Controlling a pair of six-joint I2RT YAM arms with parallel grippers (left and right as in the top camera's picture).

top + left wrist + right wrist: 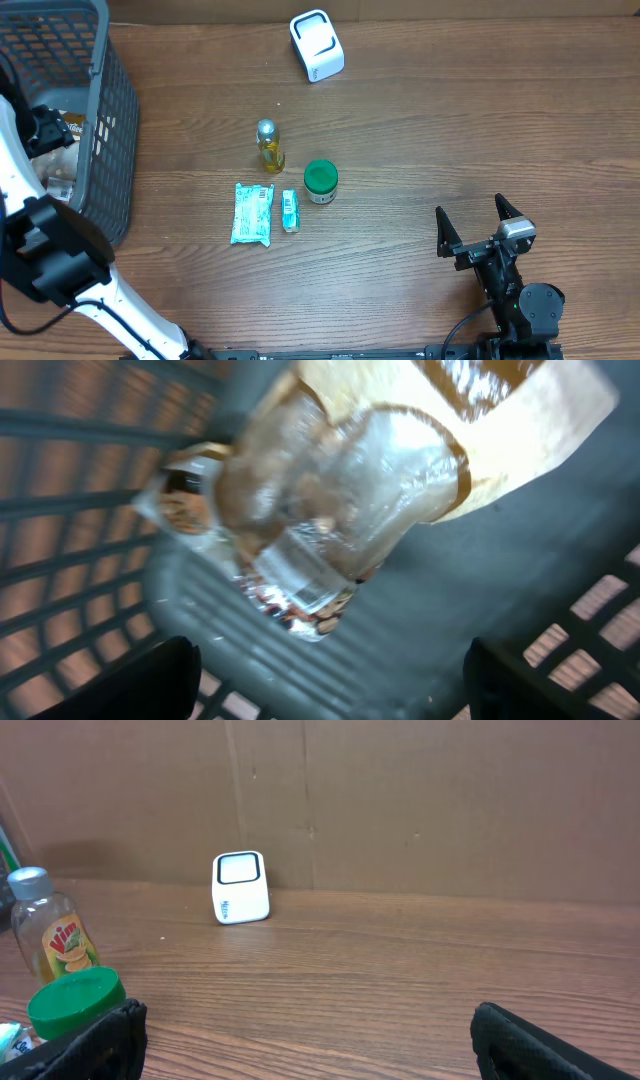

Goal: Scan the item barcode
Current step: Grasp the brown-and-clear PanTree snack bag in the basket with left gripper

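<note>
We are working at the bench (420,140). In the gray basket (115,120), our left gripper (330,665) is hanging wide open over a clear snack packet (340,500), ready to pick it up. Our right gripper (472,215) is waiting open, facing the white scanner (316,45).

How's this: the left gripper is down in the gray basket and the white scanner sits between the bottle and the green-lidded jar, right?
Not quite. The left gripper is in the gray basket, but the white scanner stands alone at the back, apart from the bottle and green-lidded jar, as the overhead view shows.
</note>
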